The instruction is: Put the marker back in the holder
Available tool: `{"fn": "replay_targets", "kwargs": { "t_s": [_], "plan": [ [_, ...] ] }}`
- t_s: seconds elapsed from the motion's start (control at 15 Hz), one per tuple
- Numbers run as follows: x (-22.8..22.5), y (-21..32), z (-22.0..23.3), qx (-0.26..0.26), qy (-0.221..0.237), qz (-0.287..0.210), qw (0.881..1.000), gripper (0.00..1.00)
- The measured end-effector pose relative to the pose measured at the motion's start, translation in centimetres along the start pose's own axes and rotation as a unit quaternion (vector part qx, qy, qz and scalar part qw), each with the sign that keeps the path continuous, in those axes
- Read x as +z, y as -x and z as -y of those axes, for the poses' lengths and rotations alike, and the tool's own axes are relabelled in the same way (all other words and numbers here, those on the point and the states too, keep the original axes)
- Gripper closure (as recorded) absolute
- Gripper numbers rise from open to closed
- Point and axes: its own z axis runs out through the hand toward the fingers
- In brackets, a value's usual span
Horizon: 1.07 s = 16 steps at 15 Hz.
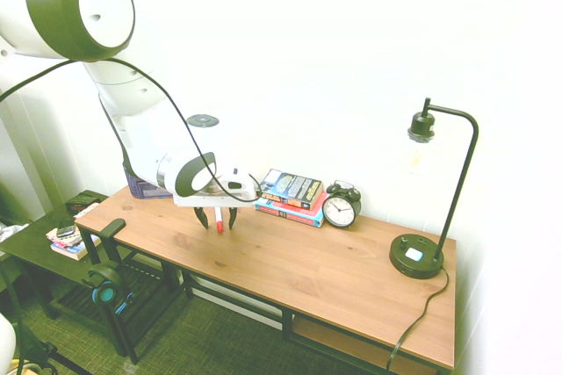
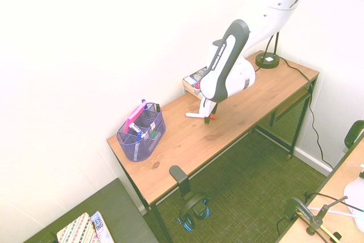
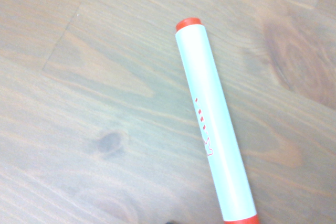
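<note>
The arm [image 1: 132, 94] is nearest the camera, reaching down over the desk [image 1: 299, 261]. At the desk's far end from the holder stands the black lamp [image 1: 417, 256]. The mesh holder [image 2: 135, 147] sits near the other end, upright, with pens and a pink item in its compartments; I can see some room among the dividers. The stacked books [image 1: 291, 199] and the alarm clock [image 1: 341, 208] stand beside each other toward the back of the desk.

The marker [image 2: 195, 115] lies on the desk, between the holder and the books' side of the desk, white barrel with red at both ends. I expect it to be light and stiff, smooth enough to roll or twist if I catch it off-centre, but not fragile. I'd take it across the middle of the barrel, clear of the cap, with modest pressure.

My fingers [image 1: 233, 219] are apart, one on each side of the barrel; I see a gap on both sides, so I judge nothing is gripped. The next move calls for closing squarely, then lifting and turning the marker upright over a free compartment.
</note>
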Motion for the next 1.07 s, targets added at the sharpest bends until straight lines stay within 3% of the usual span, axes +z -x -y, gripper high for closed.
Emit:
{"fn": "replay_targets", "kwargs": {
  "t_s": [0.87, 1.07],
  "plan": [
    [-0.1, -0.4, 0.8, -0.001, -0.004, 0.003, 1.000, 1.00],
    [-2.5, -0.9, 2.7, 0.003, -0.021, 0.007, 1.000, 1.00]
  ]
}}
